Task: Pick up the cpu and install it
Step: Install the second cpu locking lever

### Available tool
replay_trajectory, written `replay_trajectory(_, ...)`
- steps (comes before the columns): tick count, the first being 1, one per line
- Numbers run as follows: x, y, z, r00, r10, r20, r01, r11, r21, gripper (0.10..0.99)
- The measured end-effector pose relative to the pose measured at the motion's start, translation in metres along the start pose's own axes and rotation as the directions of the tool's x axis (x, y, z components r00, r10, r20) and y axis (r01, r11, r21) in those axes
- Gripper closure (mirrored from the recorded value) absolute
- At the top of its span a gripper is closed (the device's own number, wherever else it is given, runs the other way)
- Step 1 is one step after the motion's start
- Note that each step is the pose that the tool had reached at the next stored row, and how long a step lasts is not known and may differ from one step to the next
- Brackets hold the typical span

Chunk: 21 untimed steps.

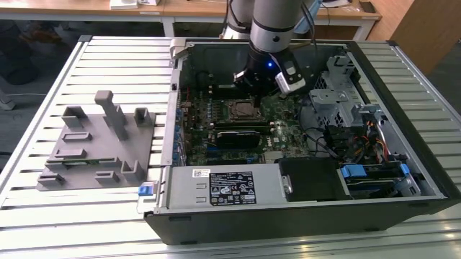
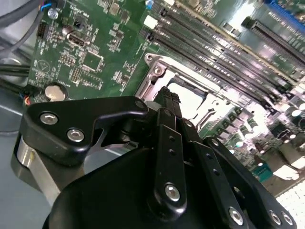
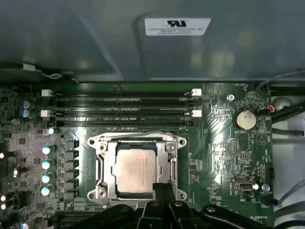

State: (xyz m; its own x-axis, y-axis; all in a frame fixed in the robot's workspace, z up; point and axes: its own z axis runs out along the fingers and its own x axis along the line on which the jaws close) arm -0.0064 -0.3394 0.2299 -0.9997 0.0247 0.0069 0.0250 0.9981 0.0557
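The cpu [image 3: 136, 171], a pale silver square chip, lies flat inside the metal-rimmed socket frame [image 3: 102, 167] on the green motherboard. It also shows as a pale patch [image 2: 187, 98] beyond the fingers in the second wrist view, and in the socket [image 1: 242, 110] in the exterior view. My gripper [image 3: 163, 191] hangs just above the socket's edge, beside the chip, with its black fingers pressed together and nothing between them. In the exterior view the gripper [image 1: 253, 89] sits low inside the open computer case, slightly behind the socket.
A grey plastic fixture [image 1: 94, 145] stands on the slatted table at the exterior view's left. Inside the case are a black rectangular module [image 1: 241, 137], a power supply [image 1: 223, 186], a metal drive cage [image 1: 338, 97], memory slots [image 3: 124, 109] and a coin cell [image 3: 245, 119].
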Motion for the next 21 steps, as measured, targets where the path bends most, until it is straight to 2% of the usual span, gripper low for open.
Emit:
replay_trajectory(2,-0.0018,-0.0003,-0.0001,0.9998,0.001,-0.0185,-0.001,1.0000,0.000,0.980)
replay_trajectory(3,-0.0019,-0.0011,-0.0003,0.9998,0.001,-0.0213,-0.001,1.0000,-0.003,0.980)
replay_trajectory(6,-0.0020,-0.0065,-0.0004,0.9998,0.001,-0.0213,-0.001,1.0000,-0.006,0.980)
replay_trajectory(10,-0.0023,-0.0172,-0.0006,0.9998,0.001,-0.0214,-0.001,1.0000,-0.010,0.980)
replay_trajectory(14,-0.0023,-0.0237,-0.0010,0.9998,0.001,-0.0216,-0.001,0.9999,-0.017,0.980)
replay_trajectory(17,0.0031,-0.0275,-0.0011,0.9998,0.001,-0.0218,-0.001,0.9998,-0.021,0.980)
replay_trajectory(21,0.0147,-0.0311,-0.0013,0.9998,0.000,-0.0213,-0.001,0.9997,-0.025,0.980)
